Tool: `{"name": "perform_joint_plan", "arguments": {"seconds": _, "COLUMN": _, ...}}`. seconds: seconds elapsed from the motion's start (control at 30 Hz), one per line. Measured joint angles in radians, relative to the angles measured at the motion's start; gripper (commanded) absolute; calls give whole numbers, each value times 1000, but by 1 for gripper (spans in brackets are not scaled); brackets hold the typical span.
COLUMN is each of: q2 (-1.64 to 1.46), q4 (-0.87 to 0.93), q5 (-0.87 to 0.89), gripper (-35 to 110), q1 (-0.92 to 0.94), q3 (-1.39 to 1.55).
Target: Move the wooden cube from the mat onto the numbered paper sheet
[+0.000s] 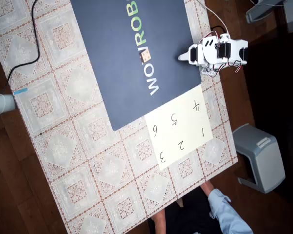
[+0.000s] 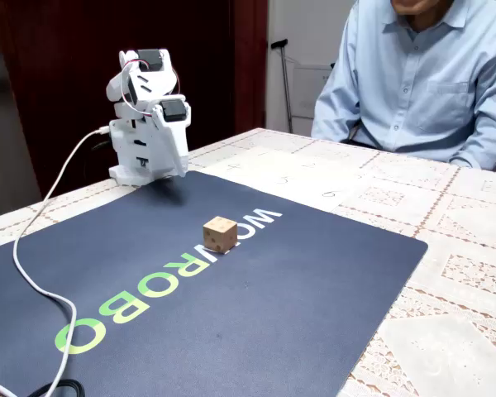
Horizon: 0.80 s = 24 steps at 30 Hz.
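The small light-tan wooden cube (image 1: 146, 55) with dark dots on its faces sits on the large dark navy rectangular mat (image 1: 112, 83), right on the white "WOWROBO" lettering, resting flat and free of any contact. In the overhead view the white two-finger gripper (image 1: 184, 56) lies to the cube's right at about the same height in the picture, its tip pointing toward the cube but well apart from it. The pale yellow numbered paper sheet (image 1: 183, 129) lies below the mat's lower right corner, partly tucked under it. The arm is folded compactly over its base at the mat's edge. The fingers are pressed together.
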<state>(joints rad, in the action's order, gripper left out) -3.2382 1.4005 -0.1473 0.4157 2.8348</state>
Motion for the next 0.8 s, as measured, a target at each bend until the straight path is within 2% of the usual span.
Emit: {"name": "perform_joint_plan", "arguments": {"seconds": 0.8, "q2": 0, "q4": 0, "q5": 5, "gripper": 0, "q1": 17, "q3": 0}}
